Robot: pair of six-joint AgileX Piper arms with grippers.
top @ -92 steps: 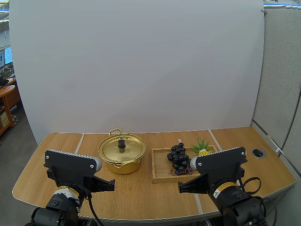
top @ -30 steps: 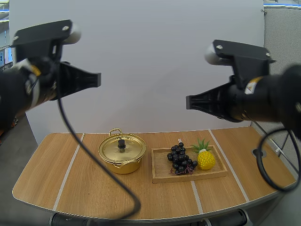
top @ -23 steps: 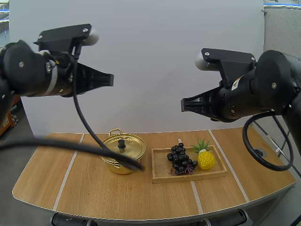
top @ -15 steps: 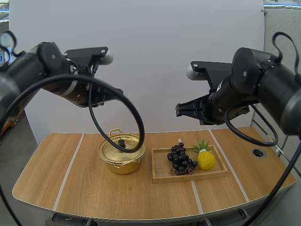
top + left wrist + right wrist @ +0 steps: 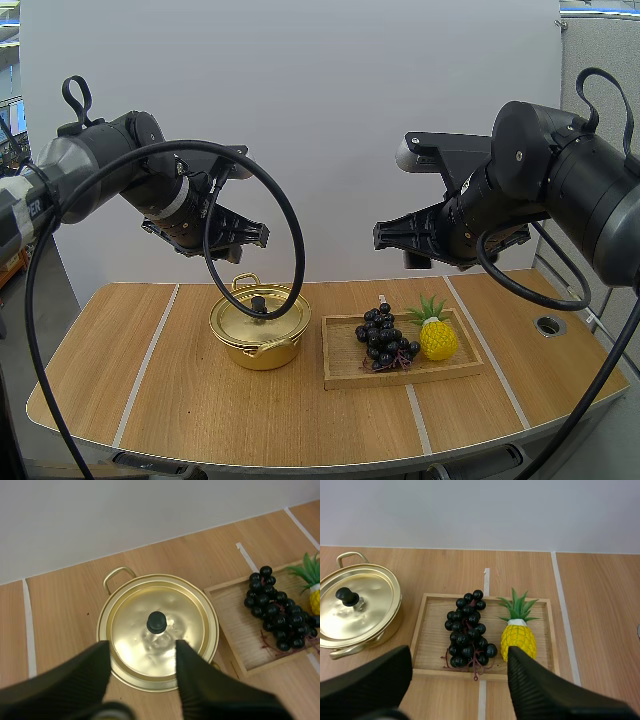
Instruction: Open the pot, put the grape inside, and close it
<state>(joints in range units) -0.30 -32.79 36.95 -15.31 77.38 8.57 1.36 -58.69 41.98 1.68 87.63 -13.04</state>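
A gold pot (image 5: 260, 335) with its lid on and a black knob (image 5: 258, 303) stands on the table left of centre. A bunch of dark grapes (image 5: 380, 337) lies on a wooden tray (image 5: 400, 369) to the pot's right. My left gripper (image 5: 252, 236) hangs high above the pot. In the left wrist view it (image 5: 141, 646) is open, its fingers apart over the lid (image 5: 165, 605). My right gripper (image 5: 385, 236) hovers high above the tray. In the right wrist view it (image 5: 459, 652) is open over the grapes (image 5: 467, 630), holding nothing.
A yellow toy pineapple (image 5: 437, 336) stands on the tray right of the grapes. The pot's loop handle (image 5: 117, 575) points to the back wall. Bare tabletop (image 5: 150, 380) spreads left of the pot and in front of the tray. A round hole (image 5: 549, 324) sits at the table's right.
Both arms rose from near their bases, then swung forward and down over the table. The left went over the pot, the right over the tray. Both grippers went from shut to open.
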